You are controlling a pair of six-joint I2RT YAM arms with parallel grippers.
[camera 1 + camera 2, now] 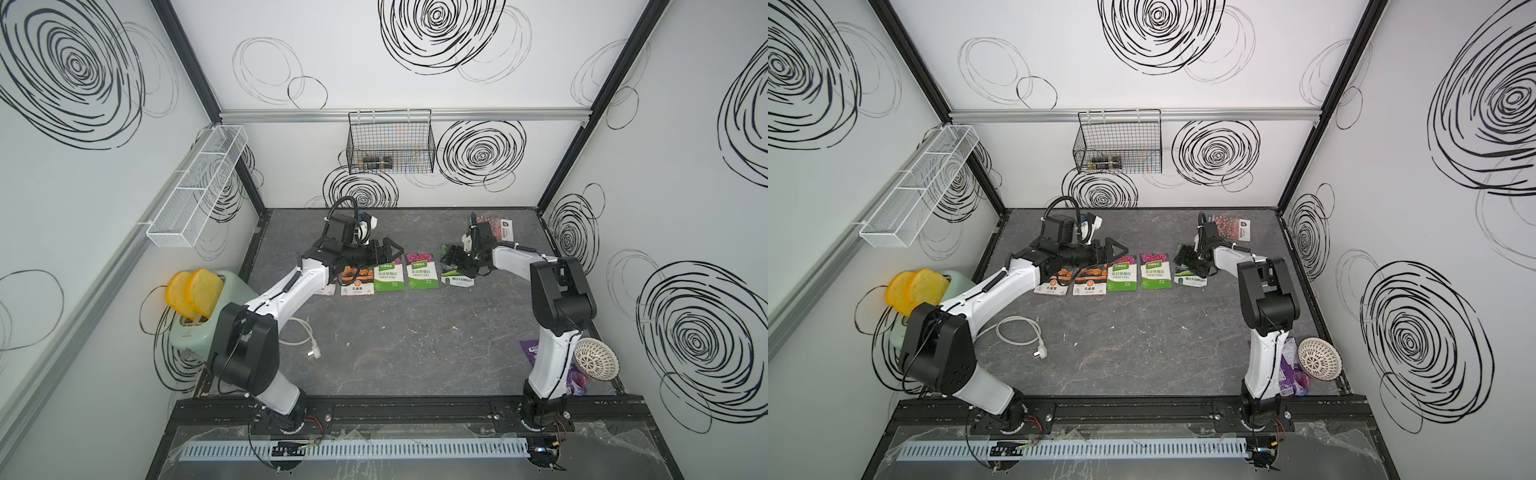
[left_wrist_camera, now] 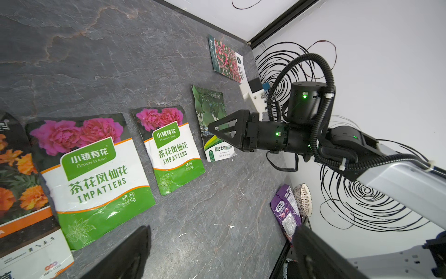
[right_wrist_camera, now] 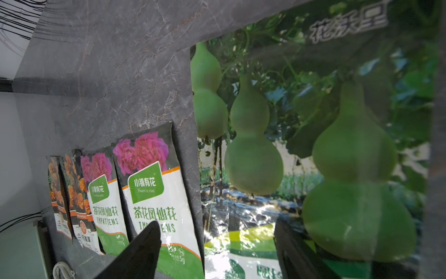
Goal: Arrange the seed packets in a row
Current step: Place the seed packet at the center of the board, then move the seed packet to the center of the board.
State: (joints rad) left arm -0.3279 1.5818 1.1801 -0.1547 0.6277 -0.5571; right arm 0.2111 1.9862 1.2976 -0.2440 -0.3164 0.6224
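You see in a top view five seed packets lying flat in one row across the middle of the desk point(image 1: 1142, 357). From the left arm's side they are the first orange-flower packet point(image 1: 1052, 284), the second orange-flower packet point(image 1: 1090, 283), the first pink-flower packet point(image 1: 1122, 275), the second pink-flower packet point(image 1: 1156, 273) and the gourd packet point(image 1: 1192, 280). In a top view the left arm point(image 1: 291, 286) covers almost all of the first orange-flower packet. The sixth one, the flower-field packet point(image 1: 1231, 226), lies apart from the row, near the rear edge of the desk, behind the right arm.

The left hand point(image 1: 1115, 249) hangs at the far ends of the second orange-flower packet and the first pink-flower packet. Its wrist view shows you the fingers point(image 2: 130, 253) spread wide with only bare desk between them: it is released and grasps nothing.

The right hand point(image 1: 1185, 255) hides the upper half of the gourd packet in both top views. The left wrist view gives you most of this packet, with the right hand low over its picture; if it touches, you cannot tell. The right wrist view shows the two fingers point(image 3: 144, 244) apart, so this hand is released too, with the gourd packet under them and four packets beside it. The flower-field packet does not appear there.
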